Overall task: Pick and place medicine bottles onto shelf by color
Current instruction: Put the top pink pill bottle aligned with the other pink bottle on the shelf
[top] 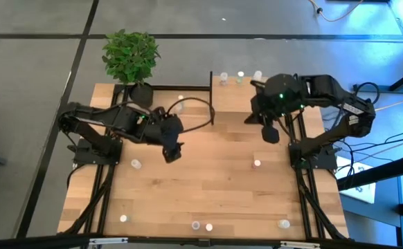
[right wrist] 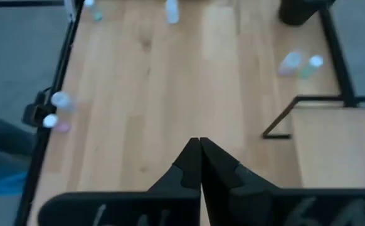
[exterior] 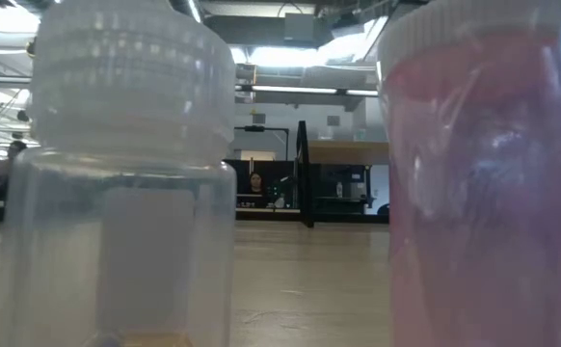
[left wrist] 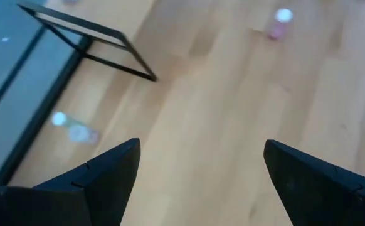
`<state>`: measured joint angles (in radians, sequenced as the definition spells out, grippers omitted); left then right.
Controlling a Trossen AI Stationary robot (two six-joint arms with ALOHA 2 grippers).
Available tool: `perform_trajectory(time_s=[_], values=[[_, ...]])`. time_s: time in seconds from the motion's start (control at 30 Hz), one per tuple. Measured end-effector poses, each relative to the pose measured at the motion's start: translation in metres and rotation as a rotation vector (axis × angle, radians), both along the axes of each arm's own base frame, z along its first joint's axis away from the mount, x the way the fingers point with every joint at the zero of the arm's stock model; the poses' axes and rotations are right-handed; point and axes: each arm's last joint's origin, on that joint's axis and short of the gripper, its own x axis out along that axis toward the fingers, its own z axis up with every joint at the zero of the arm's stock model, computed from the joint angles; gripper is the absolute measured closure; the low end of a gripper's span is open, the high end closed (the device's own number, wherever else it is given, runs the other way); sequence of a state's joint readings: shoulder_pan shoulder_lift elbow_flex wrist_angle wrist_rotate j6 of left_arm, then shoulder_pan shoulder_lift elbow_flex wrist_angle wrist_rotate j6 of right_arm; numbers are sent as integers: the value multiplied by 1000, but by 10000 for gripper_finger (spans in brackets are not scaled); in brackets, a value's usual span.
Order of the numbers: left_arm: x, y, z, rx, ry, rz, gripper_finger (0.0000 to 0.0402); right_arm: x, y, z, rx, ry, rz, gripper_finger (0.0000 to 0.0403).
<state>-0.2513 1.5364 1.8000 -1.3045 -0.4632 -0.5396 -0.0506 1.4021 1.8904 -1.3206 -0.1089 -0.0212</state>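
Note:
Small medicine bottles stand scattered on the table: one (top: 136, 164) near my left gripper, one (top: 257, 164) below my right, several along the near edge (top: 196, 225) and two at the far edge (top: 240, 76). The shelf (top: 196, 93) stands at the far middle with several bottles (top: 181, 102) on it. My left gripper (top: 170, 152) hovers open above the table's left middle, its fingers (left wrist: 116, 176) wide apart over bare wood. My right gripper (top: 271, 133) hangs shut (right wrist: 199, 157) above the table, at the shelf's near edge. Neither holds anything.
A potted plant (top: 131, 59) stands at the far left corner, and a black cable (top: 203, 114) loops left of the shelf. Two bottles, one white-capped (exterior: 126, 173) and one pink (exterior: 488, 183), fill the low view. A person (exterior: 254, 181) sits in the room behind.

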Motion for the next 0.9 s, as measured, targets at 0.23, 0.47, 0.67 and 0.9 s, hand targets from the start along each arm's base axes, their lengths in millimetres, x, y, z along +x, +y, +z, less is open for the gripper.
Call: perform_trajectory(time_s=[0.23,0.47,0.67,0.9], values=[[-7,-25,-2,-77,37,-132,67,-4,29,-9,62,86,50,401],[-13,-42,-2,-109,39,-182,67,-10,47,-43,106,135,-78,401],[-17,-53,-2,-113,39,-217,67,-19,65,-62,175,180,-199,400],[-21,-63,-2,-111,41,-256,67,-28,95,-75,224,268,-145,400]])
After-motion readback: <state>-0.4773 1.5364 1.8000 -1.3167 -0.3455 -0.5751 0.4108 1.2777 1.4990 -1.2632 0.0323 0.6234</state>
